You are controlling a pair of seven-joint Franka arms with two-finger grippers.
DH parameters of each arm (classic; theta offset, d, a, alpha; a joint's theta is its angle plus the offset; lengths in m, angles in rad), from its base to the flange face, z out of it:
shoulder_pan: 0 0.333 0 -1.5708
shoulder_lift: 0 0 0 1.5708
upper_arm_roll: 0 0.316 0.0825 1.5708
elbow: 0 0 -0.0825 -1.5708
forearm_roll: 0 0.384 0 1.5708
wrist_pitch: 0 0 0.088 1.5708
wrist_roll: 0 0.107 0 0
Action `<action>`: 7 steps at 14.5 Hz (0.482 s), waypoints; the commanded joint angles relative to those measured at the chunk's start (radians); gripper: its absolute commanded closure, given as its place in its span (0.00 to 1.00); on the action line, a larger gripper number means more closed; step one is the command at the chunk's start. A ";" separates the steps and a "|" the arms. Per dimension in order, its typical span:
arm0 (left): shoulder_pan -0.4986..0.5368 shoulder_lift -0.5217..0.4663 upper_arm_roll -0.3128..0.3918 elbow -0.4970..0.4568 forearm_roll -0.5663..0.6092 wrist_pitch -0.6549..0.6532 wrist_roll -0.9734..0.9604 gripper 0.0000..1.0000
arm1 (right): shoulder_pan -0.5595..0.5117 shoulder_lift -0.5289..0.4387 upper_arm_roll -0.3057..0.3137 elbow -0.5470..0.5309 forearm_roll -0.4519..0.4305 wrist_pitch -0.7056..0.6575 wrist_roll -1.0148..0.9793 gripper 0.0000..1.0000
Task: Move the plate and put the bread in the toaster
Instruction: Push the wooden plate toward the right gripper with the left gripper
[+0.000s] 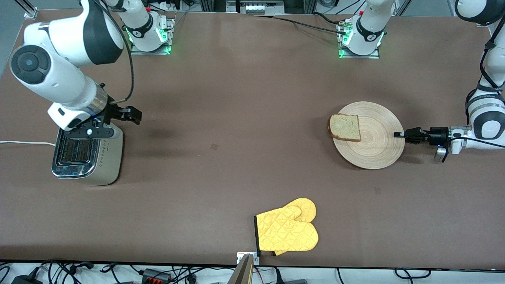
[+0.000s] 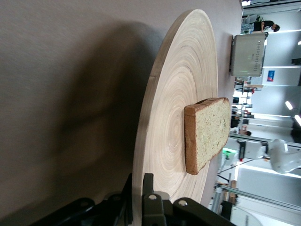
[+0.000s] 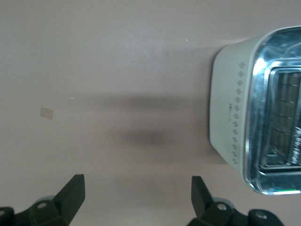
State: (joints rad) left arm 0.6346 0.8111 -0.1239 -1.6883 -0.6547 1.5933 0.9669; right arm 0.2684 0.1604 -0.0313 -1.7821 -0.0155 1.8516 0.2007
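- Nearest the front camera lies a yellow oven mitt [image 1: 287,230], flat on the table, not part of my job.
- Farther back, toward my left arm's end of the table, sits the plate [image 1: 371,148], carrying the bread [image 1: 345,127] flat on the part of its face toward my right arm's end.
- My left gripper [image 1: 398,134] lies low at the plate's rim, approaching edge-on from the side away from the toaster, fingers clenched on the rim (the left wrist view shows the wood between them).
- The toaster [image 1: 87,157] stands well apart at my right arm's end, slots up.
- My right gripper [image 1: 132,113] hangs over the table just beside the toaster, jaws spread, holding nothing; this arm is moving.
- Judgement: the plate must travel toward the toaster; the right arm is nearer the slots.
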 commanded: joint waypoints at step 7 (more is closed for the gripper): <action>-0.119 -0.015 -0.126 -0.016 -0.090 0.011 -0.123 0.99 | 0.066 0.082 -0.007 0.009 0.046 0.057 0.031 0.00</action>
State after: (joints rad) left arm 0.5311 0.8100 -0.2126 -1.6821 -0.6767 1.6063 0.8643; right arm 0.3303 0.2326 -0.0316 -1.7817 0.0141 1.9044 0.2211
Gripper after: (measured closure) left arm 0.912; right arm 0.000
